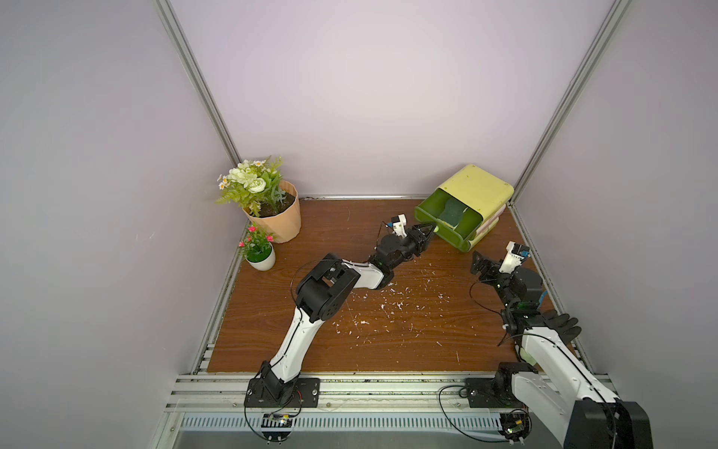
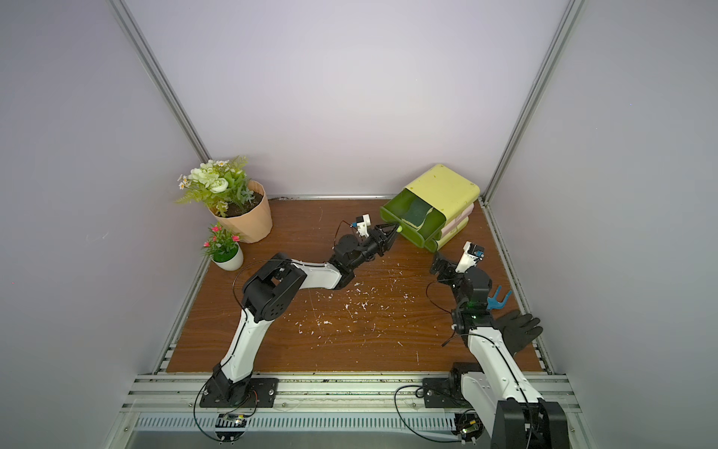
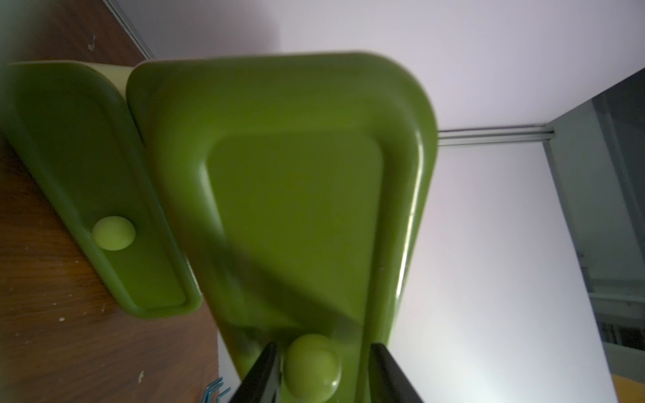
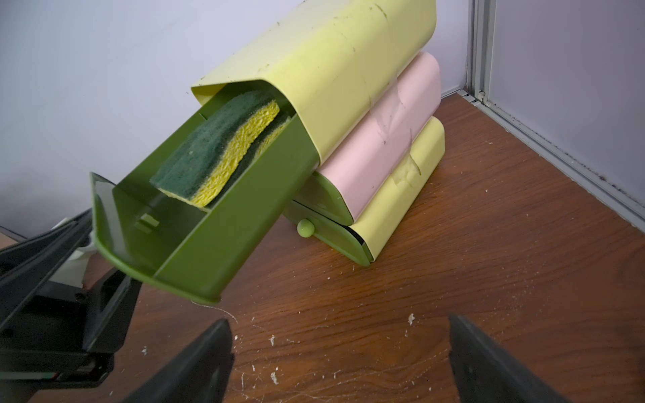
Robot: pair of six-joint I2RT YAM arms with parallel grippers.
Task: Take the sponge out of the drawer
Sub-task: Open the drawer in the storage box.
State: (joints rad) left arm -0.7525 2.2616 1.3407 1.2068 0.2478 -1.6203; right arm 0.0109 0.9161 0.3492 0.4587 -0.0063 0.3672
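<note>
One drawer is out: the top drawer [image 4: 216, 223] of the drawer unit [image 1: 480, 188] at about 1 o'clock on the table [image 1: 388, 330]. The sponge [image 4: 206, 150] lies inside, green scourer face up and yellow foam below. Its far end is tucked under the yellow housing, and what looks like a second one sits beneath it. I expect it to be light, soft and squashy. The rough top should give good friction, but the pincer must close well in before it bites. Best hold, I'd say, is across the narrow width at the exposed near end, coming in from above between the drawer walls; clearance to those walls looks tight. The left arm reaches from its base at 7 o'clock, elbow bent, forearm aimed toward 1 o'clock. The left pincer [image 1: 430, 229] is at the drawer front with its jaws apart either side of the knob [image 3: 312, 370], a gap showing, so it is not clamped. The right arm comes up from 5 o'clock. The right pincer [image 4: 338, 324] is spread wide and empty, well above the table at about 3 o'clock, facing the drawer.
</note>
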